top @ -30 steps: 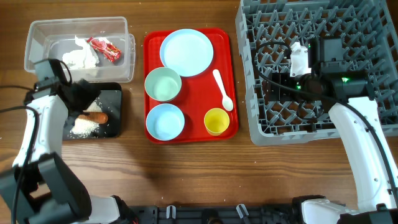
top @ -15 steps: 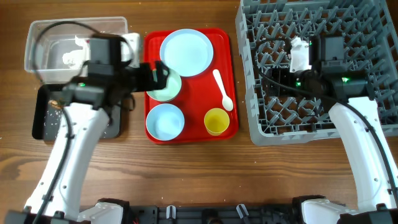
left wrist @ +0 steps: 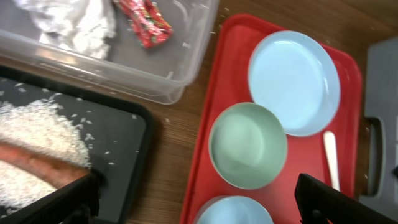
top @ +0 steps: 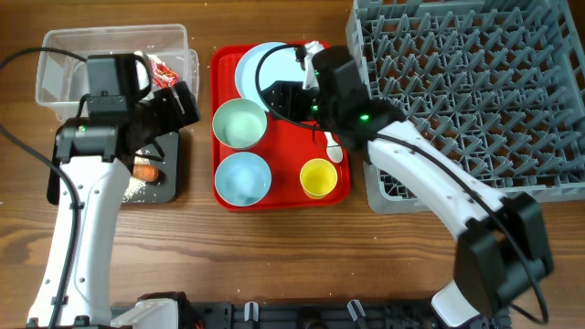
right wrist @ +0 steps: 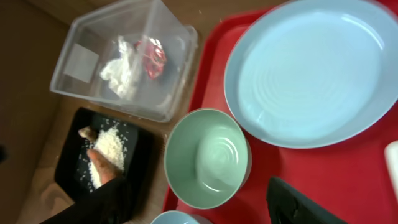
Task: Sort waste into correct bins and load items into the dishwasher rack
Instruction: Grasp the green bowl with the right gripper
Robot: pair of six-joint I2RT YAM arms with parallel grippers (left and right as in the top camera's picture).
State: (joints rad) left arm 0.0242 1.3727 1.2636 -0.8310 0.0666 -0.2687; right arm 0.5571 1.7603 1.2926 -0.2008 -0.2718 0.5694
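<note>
My right gripper (top: 274, 97) is open and empty over the red tray, above the pale blue plate (top: 274, 57) and the green bowl (right wrist: 208, 158). My left gripper (top: 181, 105) is open and empty at the tray's left edge, between the clear tub (top: 64, 55) and the black tray (top: 171, 169). The blue bowl (top: 243, 176), yellow cup (top: 318, 177) and white spoon (top: 334, 151) lie on the red tray. The wrapper (left wrist: 146, 22) and tissue (left wrist: 81, 25) lie in the tub. The carrot (top: 144, 170) and rice (left wrist: 37, 130) lie in the black tray. The grey rack (top: 466, 91) stands right.
The flat red serving tray (top: 288, 155) sits between the bins and the rack. My right arm stretches from the lower right across the rack's front left corner. My left arm hides part of the tub and the black tray from above.
My right arm has swung left from the rack to over the red tray. My left gripper went from the black tray over the red tray, then back to its left edge.
</note>
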